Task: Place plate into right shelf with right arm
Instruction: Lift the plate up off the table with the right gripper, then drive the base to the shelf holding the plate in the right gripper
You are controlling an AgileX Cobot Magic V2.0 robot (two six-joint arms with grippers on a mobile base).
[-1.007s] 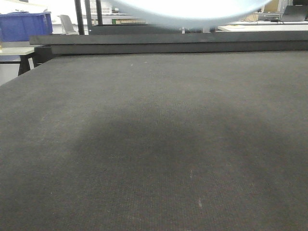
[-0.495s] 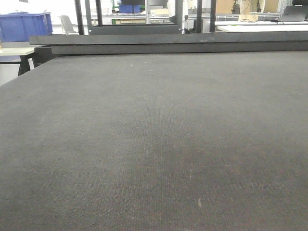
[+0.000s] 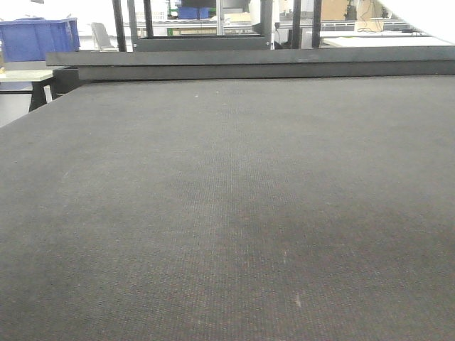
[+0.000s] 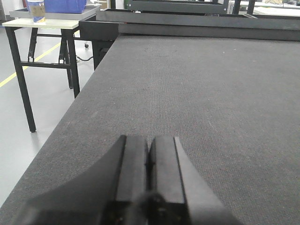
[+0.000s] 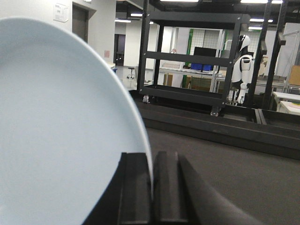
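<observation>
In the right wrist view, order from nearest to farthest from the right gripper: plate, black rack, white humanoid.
1. plate, held in the right gripper, left.
2. black rack, centre background.
3. white humanoid, right, behind the rack.

A wide dark-grey fabric-covered table fills the front view, with a long black raised rail along its far edge at 12 o'clock. At 11 o'clock, past the left corner, a large blue plastic bin sits on a pale-topped black-legged side table. At 1 o'clock hangs the round white glossy plate, on edge in the right gripper. Behind it stands a black metal tiered cart, with a white humanoid robot figure to the cart's right. The left gripper sits low over the table's left side.
</observation>
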